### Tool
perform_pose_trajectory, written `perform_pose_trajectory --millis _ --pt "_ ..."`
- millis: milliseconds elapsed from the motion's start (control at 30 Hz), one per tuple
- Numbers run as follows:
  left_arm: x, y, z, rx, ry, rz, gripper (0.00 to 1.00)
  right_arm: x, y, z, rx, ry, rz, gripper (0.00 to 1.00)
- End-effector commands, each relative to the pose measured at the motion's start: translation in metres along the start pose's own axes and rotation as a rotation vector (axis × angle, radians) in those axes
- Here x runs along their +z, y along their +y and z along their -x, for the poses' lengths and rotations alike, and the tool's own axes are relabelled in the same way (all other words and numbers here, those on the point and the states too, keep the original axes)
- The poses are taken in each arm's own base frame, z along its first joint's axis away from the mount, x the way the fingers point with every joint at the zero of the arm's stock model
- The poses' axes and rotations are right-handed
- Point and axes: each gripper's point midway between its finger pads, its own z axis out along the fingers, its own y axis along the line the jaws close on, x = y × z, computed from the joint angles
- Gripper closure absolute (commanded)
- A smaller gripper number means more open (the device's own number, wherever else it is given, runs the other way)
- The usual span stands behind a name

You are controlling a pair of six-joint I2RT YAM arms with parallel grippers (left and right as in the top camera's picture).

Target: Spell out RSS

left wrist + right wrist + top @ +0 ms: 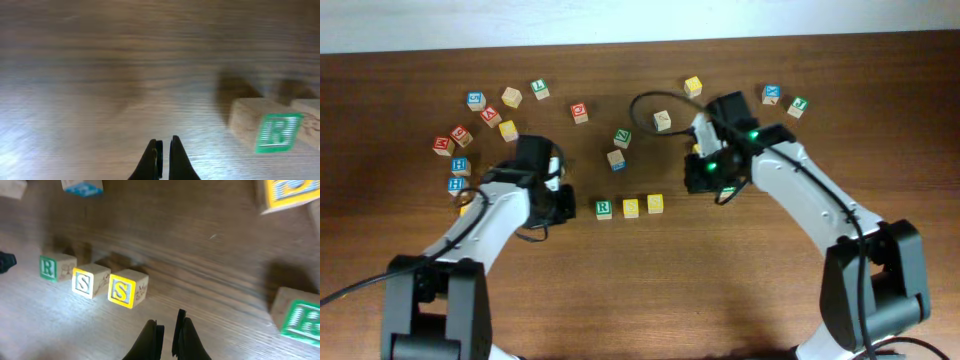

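Observation:
Three wooden cubes stand in a row at the table's middle: the green R (604, 208), a yellow S (631, 207) and a second yellow S (655, 203). The right wrist view shows the same row, R (48, 267), S (84, 282), S (121, 291). My left gripper (568, 206) sits just left of the R, shut and empty; in its own view the gripper (164, 145) is shut over bare wood, with the R cube (272, 131) off to its right. My right gripper (695, 183) is to the right of the row, apart from it, and in its own view it (169, 322) is shut with nothing held.
Loose letter cubes lie around: a cluster at the far left (485, 112), blue ones (459, 165), a red one (579, 112), a green one (622, 137), a plain one (616, 159), a yellow one (693, 86) and two at the far right (783, 98). A green cube (300, 317) lies near my right gripper.

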Motion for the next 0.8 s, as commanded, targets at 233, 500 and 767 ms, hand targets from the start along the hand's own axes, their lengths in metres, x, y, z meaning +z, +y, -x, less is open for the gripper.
perform_pose_trajectory --millis 233,500,767 --pt "0.033 -0.011 0.005 0.058 0.009 -0.025 1.0 0.046 -0.002 -0.023 0.049 0.125 0.049 0.96" --pt "0.039 -0.023 -0.004 0.053 0.058 -0.105 1.0 0.063 0.007 -0.029 0.06 0.168 0.128 0.96" --pt "0.039 -0.031 -0.008 0.028 0.075 -0.137 1.0 0.082 0.01 -0.04 0.053 0.214 0.13 0.96"
